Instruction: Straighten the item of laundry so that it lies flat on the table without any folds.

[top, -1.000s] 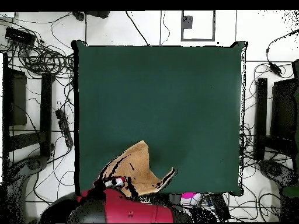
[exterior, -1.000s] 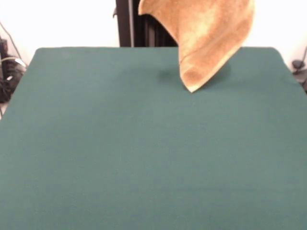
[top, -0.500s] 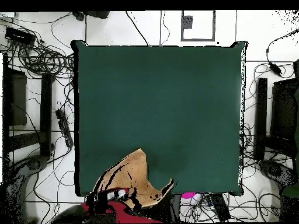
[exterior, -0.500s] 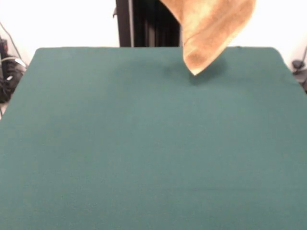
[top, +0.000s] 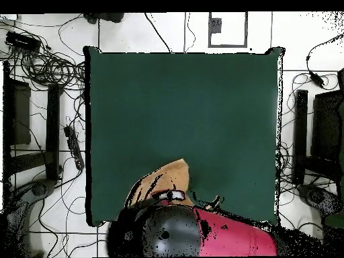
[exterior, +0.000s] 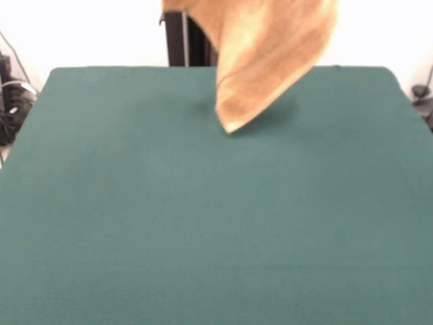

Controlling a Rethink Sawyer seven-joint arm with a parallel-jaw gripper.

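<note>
The item of laundry [exterior: 267,51], an orange-tan towel, hangs in the air over the far part of the green table [exterior: 203,237]. Its upper part runs past the picture's top, and its lowest corner dangles just above the cloth. In the overhead view the towel [top: 168,180] shows bunched near the table's [top: 181,107] bottom edge, partly covered by the red and black arm [top: 201,232]. My gripper [top: 172,195] sits at the towel's top, shut on it, mostly hidden under the arm. The front view does not show the gripper.
A black column [exterior: 177,37] stands behind the table's far edge. Tangled cables [top: 40,64] lie on the floor left of the table, and dark equipment [top: 329,127] stands to its right. More cables [exterior: 10,95] show at the front view's left edge.
The hanging towel has swung to the picture's left in the front view and its lowest corner hangs lower. In the overhead view the arm has moved further in over the table.
</note>
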